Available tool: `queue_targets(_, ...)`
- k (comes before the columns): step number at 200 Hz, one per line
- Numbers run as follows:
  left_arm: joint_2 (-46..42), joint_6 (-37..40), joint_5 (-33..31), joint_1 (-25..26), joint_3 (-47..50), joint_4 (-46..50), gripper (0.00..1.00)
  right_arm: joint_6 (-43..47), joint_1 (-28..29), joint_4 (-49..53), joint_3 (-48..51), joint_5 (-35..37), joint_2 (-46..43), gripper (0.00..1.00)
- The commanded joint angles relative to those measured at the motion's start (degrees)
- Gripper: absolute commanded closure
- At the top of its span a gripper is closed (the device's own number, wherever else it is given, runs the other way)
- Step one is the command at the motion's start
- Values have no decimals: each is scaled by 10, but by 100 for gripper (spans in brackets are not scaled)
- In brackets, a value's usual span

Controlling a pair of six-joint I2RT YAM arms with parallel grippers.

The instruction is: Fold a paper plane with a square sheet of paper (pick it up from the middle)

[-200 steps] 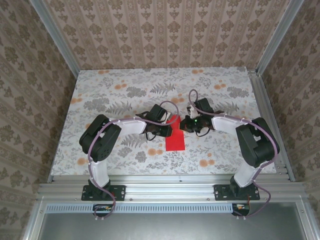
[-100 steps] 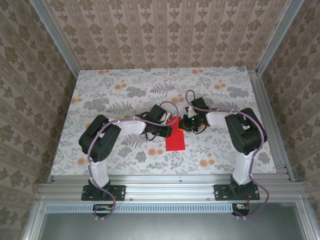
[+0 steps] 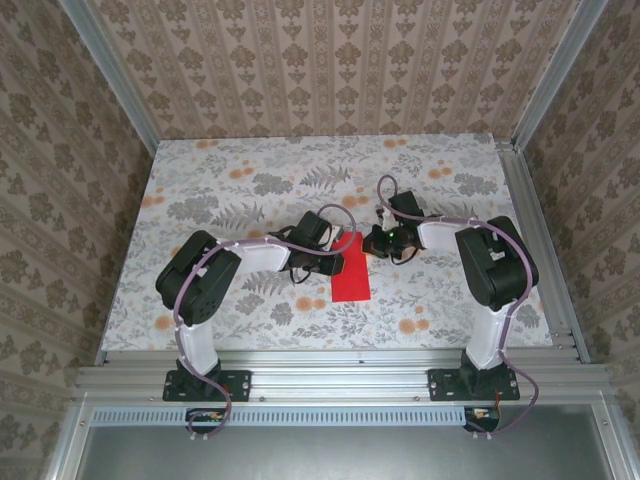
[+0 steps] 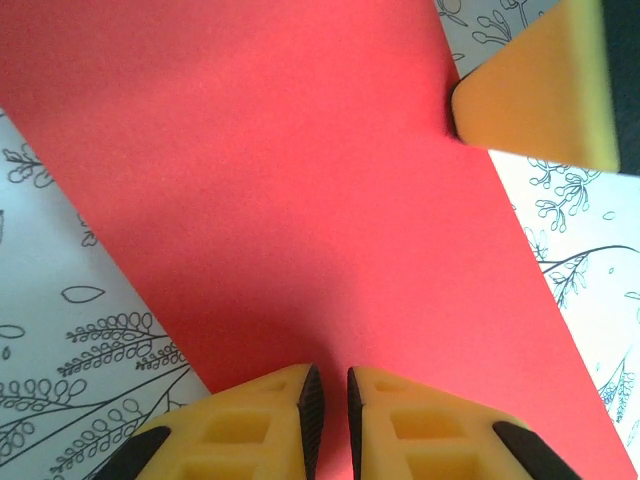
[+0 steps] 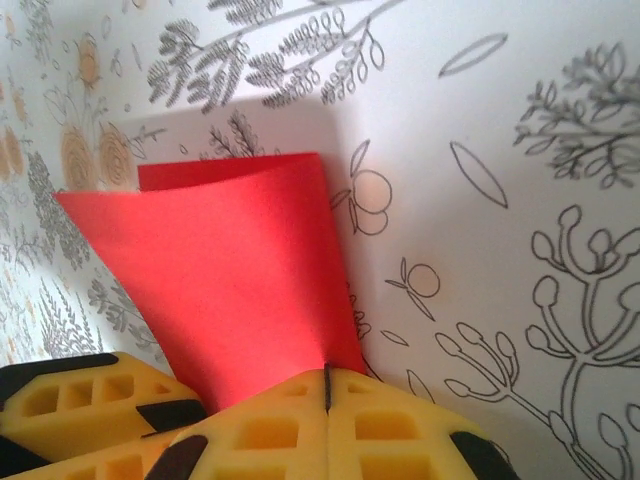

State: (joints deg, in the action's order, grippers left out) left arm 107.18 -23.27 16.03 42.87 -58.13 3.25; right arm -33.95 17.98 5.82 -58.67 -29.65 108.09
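Observation:
The square sheet of paper lies mid-table as a narrow red strip, folded over. My left gripper is at its left edge. In the left wrist view the left gripper is partly open, jaws a small gap apart, tips down on the flat red paper. My right gripper is at the strip's far right corner. In the right wrist view the right gripper is shut on the paper, whose edge is lifted and curls up off the table. No paper plane shape is visible.
The floral table top spreads around the paper. Patterned walls and metal rails bound it. One right-gripper finger shows in the left wrist view, and the left gripper's fingers show beside the right jaws.
The right arm's elbow has swung inward toward the centre, while its gripper stays at the paper's far corner. The left arm and the strip have barely shifted.

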Motion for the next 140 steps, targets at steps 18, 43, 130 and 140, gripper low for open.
queue_targets(18, 25, 12, -15, -1, 25, 101, 81, -20, 27, -46, -6, 11, -20, 98)
queue_targets(43, 22, 16, -15, -1, 23, 108, 80, -21, 29, -50, -23, 10, 15, 98)
queue_targets(130, 17, 22, -14, -2, 26, 117, 81, 13, -13, -34, -41, 50, 65, 99)
queue_targets(140, 16, 22, -13, -3, 28, 116, 81, 15, -20, -34, -36, 55, 63, 99)
